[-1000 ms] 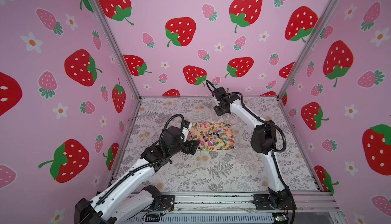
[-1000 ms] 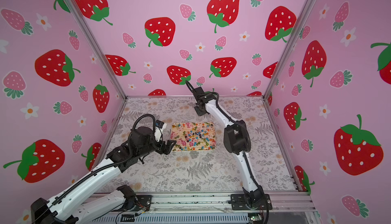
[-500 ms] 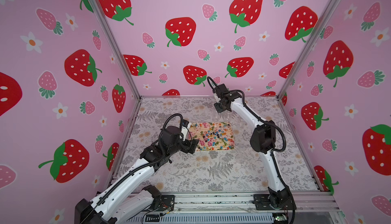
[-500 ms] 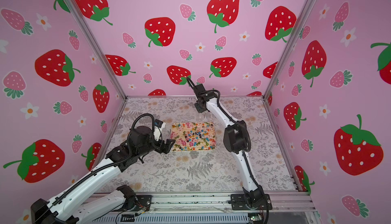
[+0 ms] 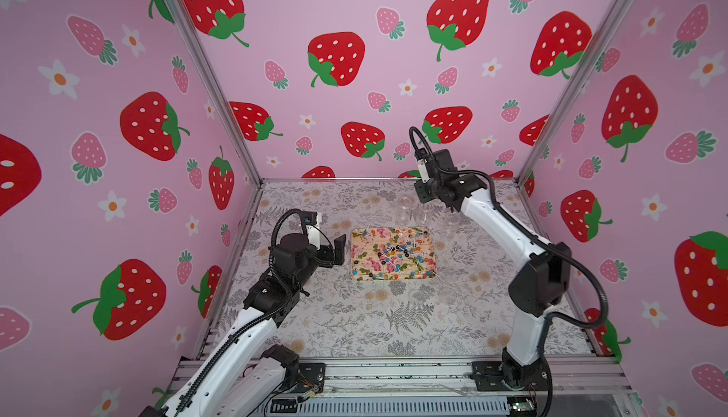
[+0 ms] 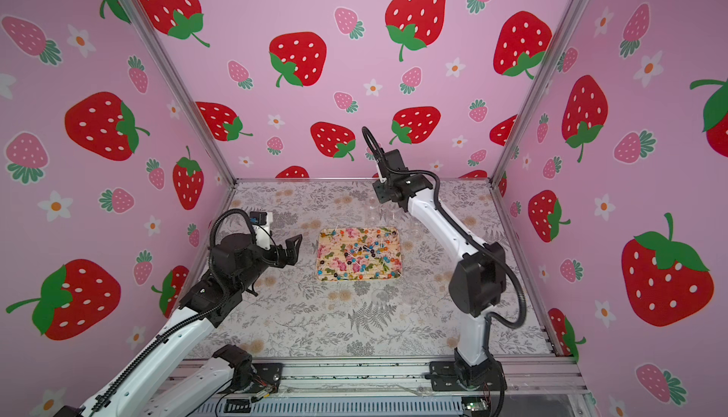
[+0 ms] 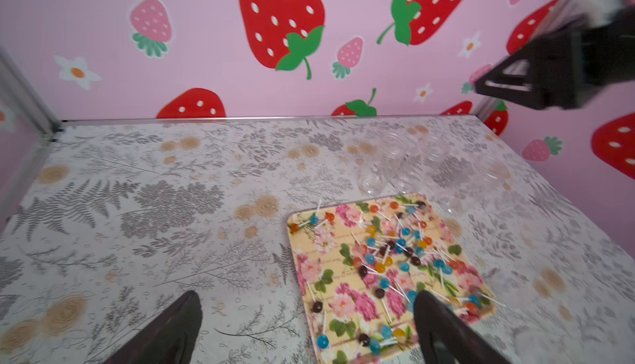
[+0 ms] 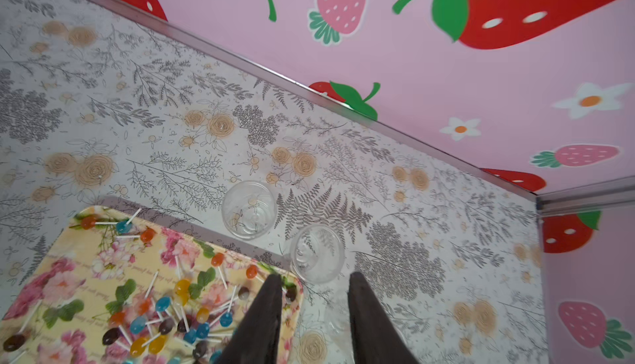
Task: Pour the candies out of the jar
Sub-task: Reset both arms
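The candies [image 5: 398,251] [image 6: 364,253], tiny lollipops with white sticks, lie scattered on a floral tray [image 5: 360,261] [image 7: 309,276] [image 8: 68,276]. Clear empty jars [image 8: 249,209] [image 8: 316,254] stand upright just behind the tray, and a faint third jar [image 8: 335,321] shows between the right fingers, lower down. My right gripper [image 5: 423,196] [image 6: 380,196] [image 8: 315,276] hangs above these jars, its jaws apart with nothing in them. My left gripper [image 5: 338,252] [image 6: 293,251] [image 7: 307,298] hovers wide open beside the tray's left edge.
More clear jars [image 5: 451,220] stand to the right behind the tray. Faint clear pieces [image 5: 417,297] [image 5: 447,295] lie in front of it. Pink strawberry walls close in the floral tabletop on three sides.
The left gripper has drawn back leftward from the tray's edge. The right gripper has shifted slightly near the back wall.
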Robot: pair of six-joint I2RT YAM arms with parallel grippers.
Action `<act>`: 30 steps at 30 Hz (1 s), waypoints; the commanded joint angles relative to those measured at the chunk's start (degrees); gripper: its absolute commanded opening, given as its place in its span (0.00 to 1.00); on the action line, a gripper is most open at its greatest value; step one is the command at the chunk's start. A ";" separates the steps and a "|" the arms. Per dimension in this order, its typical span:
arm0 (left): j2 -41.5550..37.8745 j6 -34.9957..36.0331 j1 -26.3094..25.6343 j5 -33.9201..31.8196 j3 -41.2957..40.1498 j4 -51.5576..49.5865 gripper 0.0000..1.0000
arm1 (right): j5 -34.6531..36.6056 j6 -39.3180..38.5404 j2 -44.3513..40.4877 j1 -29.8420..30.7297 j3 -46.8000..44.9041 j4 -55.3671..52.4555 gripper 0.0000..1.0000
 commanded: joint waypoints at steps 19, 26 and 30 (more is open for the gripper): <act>4.91 -5.31 17.21 -24.63 -20.90 26.94 0.99 | 25.90 -0.47 -64.30 -10.56 -70.86 32.16 0.88; 20.55 -0.01 18.38 -18.82 -16.76 29.89 0.99 | 20.71 3.07 -54.45 -17.09 -81.48 40.18 0.99; 28.27 0.43 18.93 -16.43 -18.56 42.64 0.99 | 18.09 1.42 -40.76 -18.39 -87.70 61.35 0.99</act>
